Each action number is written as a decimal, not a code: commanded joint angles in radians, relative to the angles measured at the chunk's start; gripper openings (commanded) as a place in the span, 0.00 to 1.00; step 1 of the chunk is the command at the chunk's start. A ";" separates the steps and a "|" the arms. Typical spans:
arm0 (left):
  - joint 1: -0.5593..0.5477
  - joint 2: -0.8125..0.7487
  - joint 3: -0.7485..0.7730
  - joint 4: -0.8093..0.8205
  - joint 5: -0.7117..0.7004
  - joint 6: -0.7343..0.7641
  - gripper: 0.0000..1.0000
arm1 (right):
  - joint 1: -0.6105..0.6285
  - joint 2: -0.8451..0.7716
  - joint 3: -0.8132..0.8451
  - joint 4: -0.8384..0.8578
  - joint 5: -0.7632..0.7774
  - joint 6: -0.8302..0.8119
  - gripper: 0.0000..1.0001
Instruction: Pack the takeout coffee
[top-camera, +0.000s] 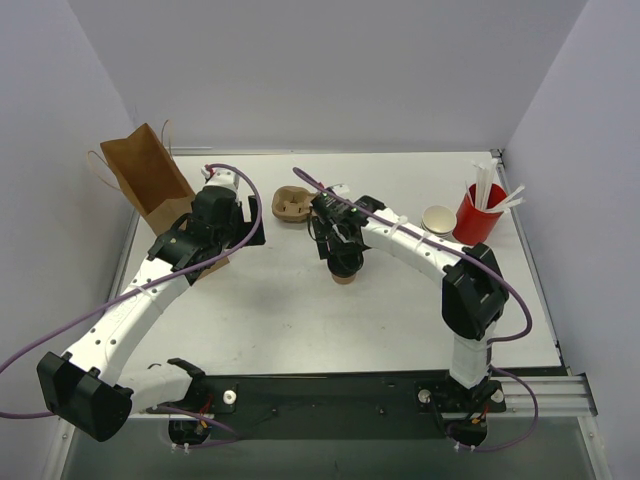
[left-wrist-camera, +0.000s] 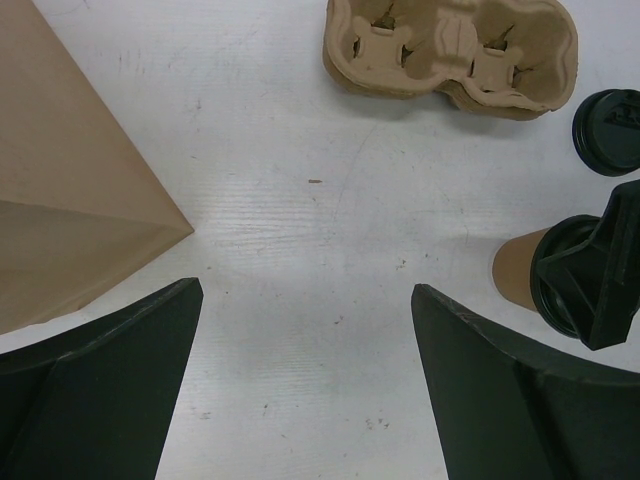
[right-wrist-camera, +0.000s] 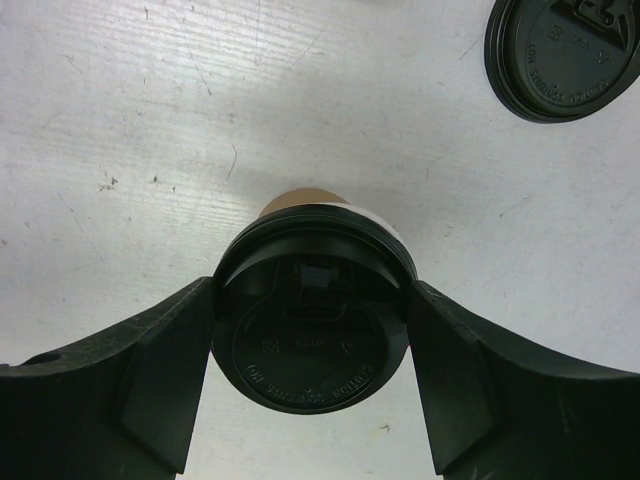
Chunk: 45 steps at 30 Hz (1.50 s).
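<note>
The left arm (top-camera: 130, 310) and right arm (top-camera: 425, 250) are white links with black joint housings, bolted at opposite ends of a black base plate (top-camera: 330, 395). A purple cable (top-camera: 255, 205) runs along each arm, looping beyond the plate. The left gripper (left-wrist-camera: 305, 290) and right gripper (right-wrist-camera: 312, 290) have matte black wedge fingers.

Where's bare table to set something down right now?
Widest: the table centre-front, between both arms, nearer than the takeout coffee in the right pincer. Also the back strip between carrier and red cup. Crowded: bag, left pincer, carrier.
</note>
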 joint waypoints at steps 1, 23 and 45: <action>0.005 -0.009 0.010 0.025 0.009 -0.003 0.97 | 0.003 0.121 -0.111 -0.023 0.007 0.053 0.59; 0.005 -0.002 0.019 0.023 0.089 0.009 0.97 | -0.034 -0.027 -0.024 -0.040 -0.038 0.085 0.74; 0.003 0.001 -0.018 0.043 0.235 0.013 0.95 | -0.071 -0.105 0.036 -0.052 -0.131 0.067 0.79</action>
